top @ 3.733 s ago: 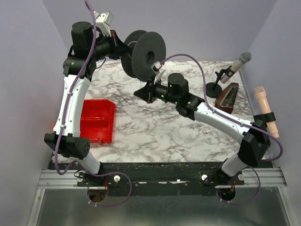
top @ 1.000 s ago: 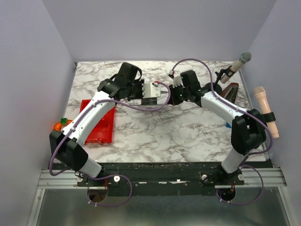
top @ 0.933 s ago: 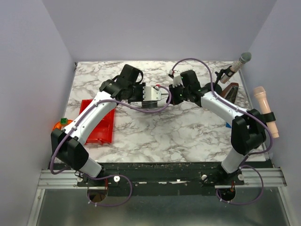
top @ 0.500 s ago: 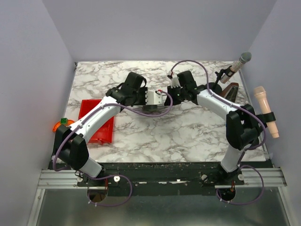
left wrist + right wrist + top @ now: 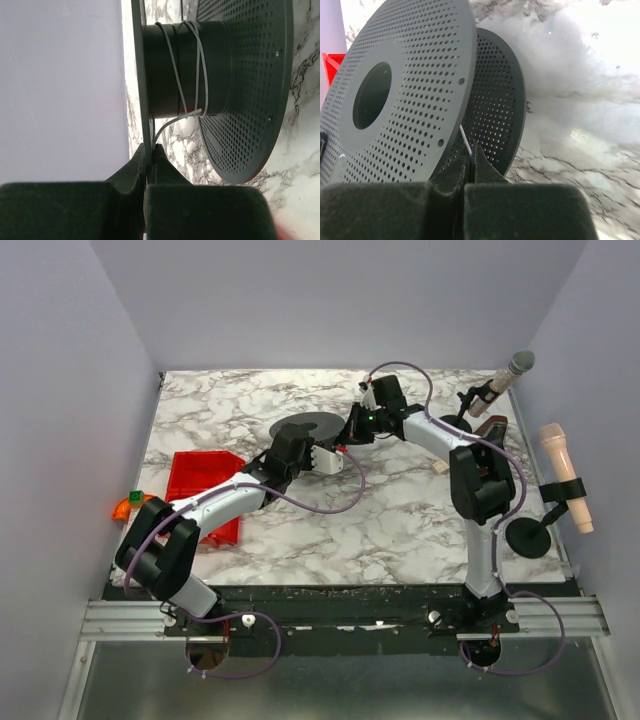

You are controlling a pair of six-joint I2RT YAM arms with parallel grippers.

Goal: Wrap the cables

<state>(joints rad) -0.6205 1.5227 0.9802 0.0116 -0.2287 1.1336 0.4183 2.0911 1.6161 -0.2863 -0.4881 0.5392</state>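
A black perforated spool (image 5: 303,427) lies low over the marble table (image 5: 400,530) at the back middle. In the left wrist view its core (image 5: 187,65) carries a few turns of thin white cable (image 5: 199,60). My left gripper (image 5: 318,444) is shut on the rim of the spool's thin flange (image 5: 139,75), fingertips meeting around it (image 5: 149,150). My right gripper (image 5: 353,428) sits at the spool's right side, shut on the white cable (image 5: 465,140), which runs in between the two flanges (image 5: 395,95).
A red bin (image 5: 205,490) stands at the left with an orange object (image 5: 128,507) beside it. A microphone on a stand (image 5: 500,380) and a brown object (image 5: 495,427) are at the back right. A second microphone (image 5: 565,475) and a black round base (image 5: 530,537) are at the right edge.
The spool, held high in the air earlier, is now down over the table. Both wrists have moved down and close together at the spool.
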